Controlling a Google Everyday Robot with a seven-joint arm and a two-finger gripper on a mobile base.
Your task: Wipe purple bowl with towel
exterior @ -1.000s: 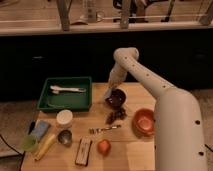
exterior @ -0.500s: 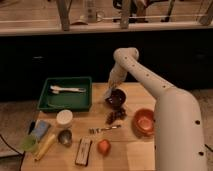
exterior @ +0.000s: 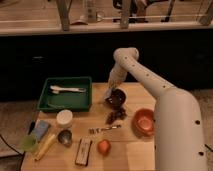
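Change: nothing I can make out; the arm keeps the same reach as in the 2 earlier views, and the bowls, tray and small items sit where they were.
Meaning for the task: I judge the wipe is either underway in very small strokes or paused at the bowl's rim; no clear sweep shows.
Tool: the tool (exterior: 111, 90) hangs at the far-left edge of the purple bowl (exterior: 117, 98), pointing down at it.
Tool state: it appears to be pinching the towel (exterior: 109, 93), a pale scrap at its tip.
Purple bowl: on the table (exterior: 131, 151), right of the green tray (exterior: 65, 93), far and left of the orange bowl (exterior: 144, 121).
Bowl to tool: the bowl lies just under and slightly right of the tool, the towel touching or nearly touching its left rim; I cannot tell which.
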